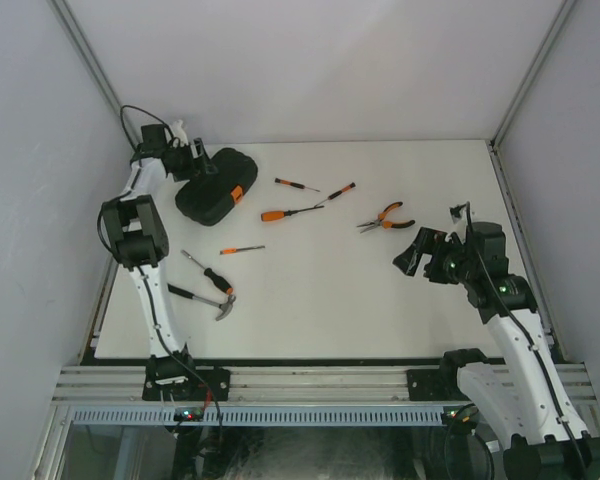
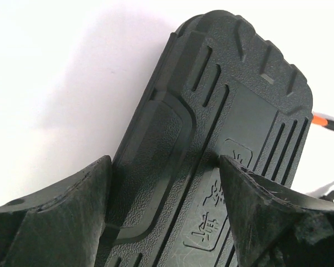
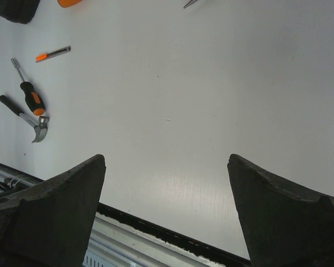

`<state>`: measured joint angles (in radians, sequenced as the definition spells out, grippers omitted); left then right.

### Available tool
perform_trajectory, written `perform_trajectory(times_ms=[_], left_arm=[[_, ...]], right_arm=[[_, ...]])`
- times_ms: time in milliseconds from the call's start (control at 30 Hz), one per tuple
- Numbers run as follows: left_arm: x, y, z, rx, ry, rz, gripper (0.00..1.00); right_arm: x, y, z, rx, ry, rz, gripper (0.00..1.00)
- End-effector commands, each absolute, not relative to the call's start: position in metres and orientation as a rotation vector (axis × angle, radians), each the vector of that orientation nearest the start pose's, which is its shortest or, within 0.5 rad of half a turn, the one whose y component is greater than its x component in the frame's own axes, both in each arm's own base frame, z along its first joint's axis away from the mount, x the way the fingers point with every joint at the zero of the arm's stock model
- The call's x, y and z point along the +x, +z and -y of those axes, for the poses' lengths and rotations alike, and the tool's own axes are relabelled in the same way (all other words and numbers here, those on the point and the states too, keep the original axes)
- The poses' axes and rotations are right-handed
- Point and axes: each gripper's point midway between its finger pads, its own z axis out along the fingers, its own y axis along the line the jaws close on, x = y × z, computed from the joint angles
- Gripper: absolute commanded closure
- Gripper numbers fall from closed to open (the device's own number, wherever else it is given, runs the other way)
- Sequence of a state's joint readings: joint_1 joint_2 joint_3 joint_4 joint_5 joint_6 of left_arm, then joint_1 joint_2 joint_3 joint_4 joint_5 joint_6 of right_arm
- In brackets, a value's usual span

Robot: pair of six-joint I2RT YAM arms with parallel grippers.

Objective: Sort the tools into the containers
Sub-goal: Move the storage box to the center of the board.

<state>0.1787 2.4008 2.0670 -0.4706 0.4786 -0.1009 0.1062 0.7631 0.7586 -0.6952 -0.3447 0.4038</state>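
The closed black ribbed case (image 1: 212, 188), with its orange latch (image 1: 237, 194), lies at the back left. My left gripper (image 1: 194, 160) hangs over its far end. In the left wrist view the case (image 2: 211, 111) fills the frame, and the left gripper (image 2: 164, 161) is part shut with its fingers gripping the case. Loose tools lie on the white table: pliers (image 1: 387, 218), three screwdrivers (image 1: 290, 212) mid-back, a small orange one (image 1: 242, 250), a black-and-orange one (image 1: 210, 274) and a hammer (image 1: 202, 299). My right gripper (image 1: 425, 256) is open and empty (image 3: 167, 161).
White walls close in the table on three sides. A metal rail (image 1: 320, 383) runs along the near edge, and it shows under the right gripper in the right wrist view. That view also shows the hammer (image 3: 30, 119) and a screwdriver (image 3: 28, 93) at far left.
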Motion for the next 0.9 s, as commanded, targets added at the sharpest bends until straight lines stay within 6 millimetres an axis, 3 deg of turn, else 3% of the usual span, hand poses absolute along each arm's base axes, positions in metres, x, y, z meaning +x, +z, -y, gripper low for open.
perform_trajectory(times_ms=[0,300,567,867], left_arm=[[0.576,0.091,0.025,0.093,-0.550,-2.343,0.21],[0.565,0.102,0.052,0.110,-0.449,-2.446,0.19],[0.543,0.089,0.082,0.066,-0.520,-2.559,0.20],[0.504,0.063,0.108,-0.035,-0.609,-2.592,0.20]], right_arm=[[0.221,0.190,-0.100,0.104,0.661,-2.232,0.09],[0.211,0.199,-0.103,0.101,0.691,-2.201,0.09],[0.201,0.207,-0.105,0.104,0.722,-2.174,0.09],[0.197,0.211,-0.109,0.101,0.754,-2.166,0.10]])
